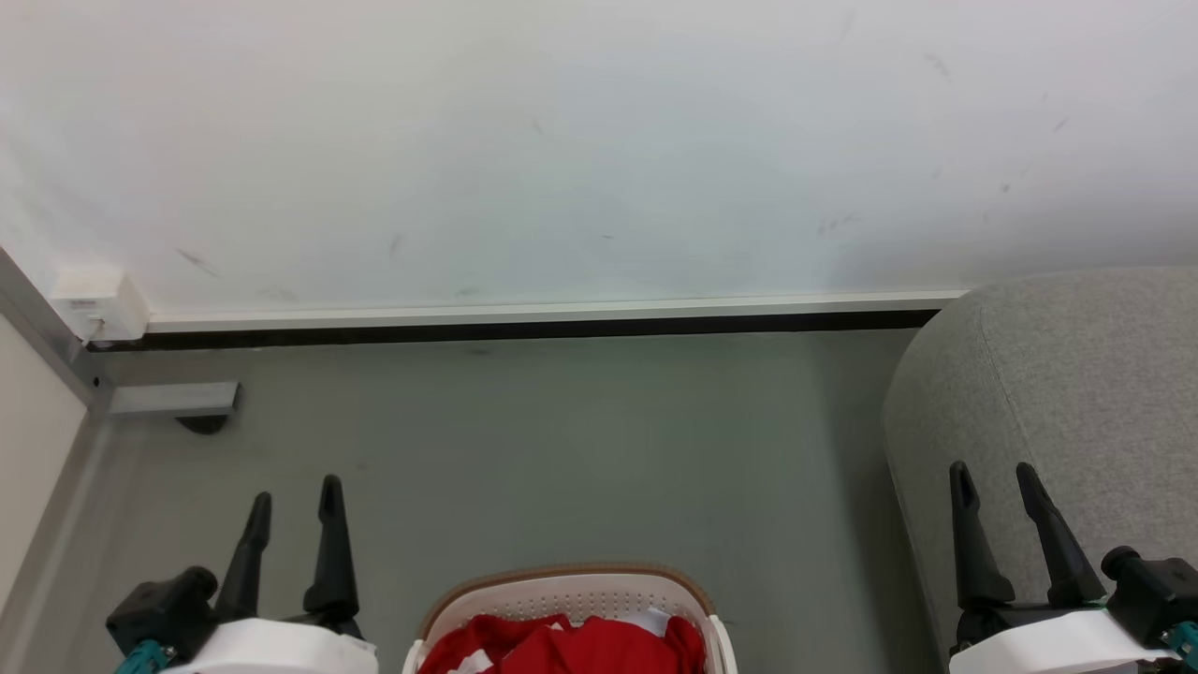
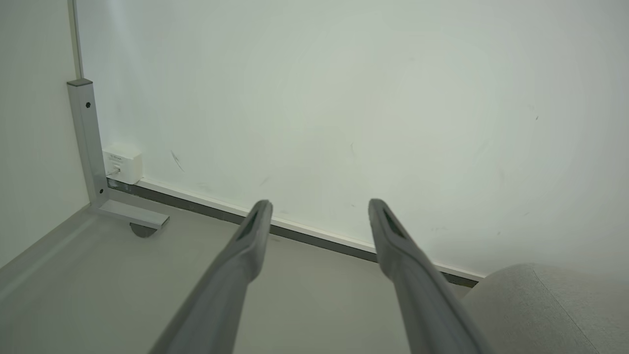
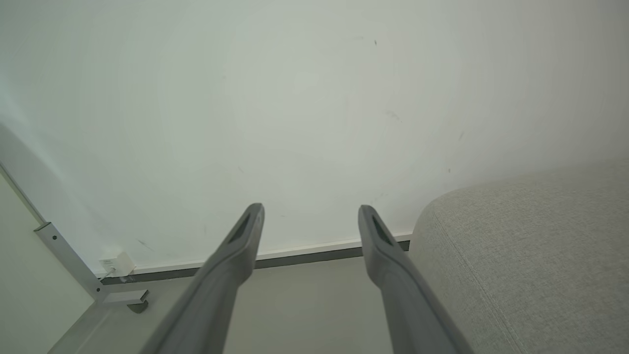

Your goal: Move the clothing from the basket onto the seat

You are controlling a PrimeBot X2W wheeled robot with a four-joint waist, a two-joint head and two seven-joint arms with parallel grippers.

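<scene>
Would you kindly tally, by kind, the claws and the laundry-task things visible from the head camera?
Claws: 2, the left claw and the right claw, both open
Baskets: 1, the white basket
Clothing heaps: 1, red clothing in the basket; separate garments cannot be counted
Seats: 1, the grey seat
Total: 5

At lower left of head view, left end effector (image 1: 296,489) stood raised, its two dark fingers (image 1: 329,552) spread wide with nothing between them, at lower right, right end effector (image 1: 992,466) stood likewise, jaws parted and empty, both pointed forward.
</scene>
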